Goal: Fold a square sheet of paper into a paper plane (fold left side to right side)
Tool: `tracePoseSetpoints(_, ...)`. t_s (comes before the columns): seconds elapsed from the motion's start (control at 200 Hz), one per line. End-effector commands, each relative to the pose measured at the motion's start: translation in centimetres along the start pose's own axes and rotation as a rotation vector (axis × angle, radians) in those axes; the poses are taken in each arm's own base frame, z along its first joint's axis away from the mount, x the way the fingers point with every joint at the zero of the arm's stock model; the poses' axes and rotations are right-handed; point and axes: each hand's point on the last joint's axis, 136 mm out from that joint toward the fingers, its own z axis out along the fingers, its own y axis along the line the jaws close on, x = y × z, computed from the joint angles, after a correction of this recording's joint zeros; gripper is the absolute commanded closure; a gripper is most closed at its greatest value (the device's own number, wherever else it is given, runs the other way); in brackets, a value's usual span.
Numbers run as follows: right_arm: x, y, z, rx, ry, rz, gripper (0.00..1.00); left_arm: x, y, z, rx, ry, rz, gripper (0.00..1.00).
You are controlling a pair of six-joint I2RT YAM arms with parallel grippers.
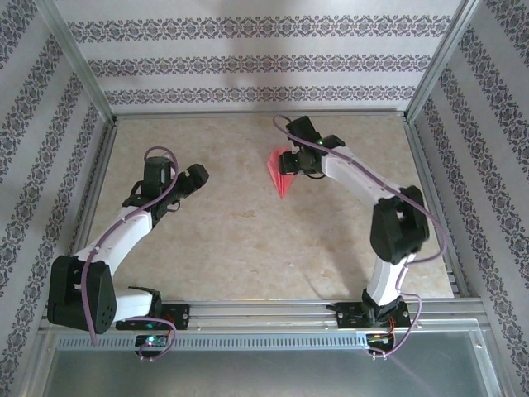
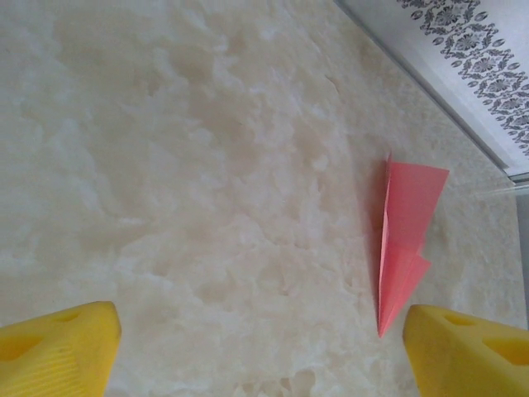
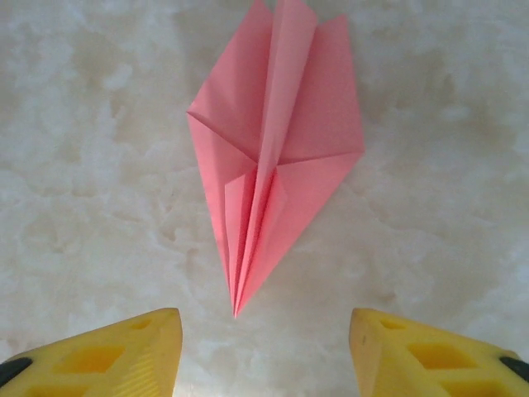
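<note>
Left gripper [image 2: 260, 351]: jaws wide apart, empty, poised above the table [image 2: 207, 165].
Right gripper [image 3: 264, 351]: jaws apart, empty, pointing down just short of the paper plane [image 3: 273, 157].

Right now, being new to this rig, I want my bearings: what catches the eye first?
The salmon-pink paper plane stands out, lying on the pale marbled table, nose toward the right gripper, whose yellow jaws stand open just short of it. The left gripper hovers open farther left, apart from the plane.
</note>
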Motion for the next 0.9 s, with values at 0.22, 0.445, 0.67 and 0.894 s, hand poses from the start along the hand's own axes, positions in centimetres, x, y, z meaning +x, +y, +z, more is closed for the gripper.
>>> tracePoseSetpoints(0.22,-0.8,-5.1,-7.6,0.099,-0.348,-0.106,0.33,-4.6,1.3,-3.7,-0.105,-0.201,0.074,0.0)
tracePoseSetpoints(0.445,1.6,-10.6,-12.2,0.195,-0.543,-0.051,0.13,-7.2,2.6,-6.9,-0.176,-0.332,0.111,0.0)
tracePoseSetpoints(0.67,4.6,-15.6,-13.9,0.276,-0.678,0.026,0.02,-8.8,3.4,-9.6,-0.232,-0.486,0.185,0.0)
tracePoseSetpoints(0.894,6.1,-18.4,-14.4,0.329,-0.758,0.108,0.02,-9.8,3.7,-12.1,-0.281,-0.556,0.226,0.0)
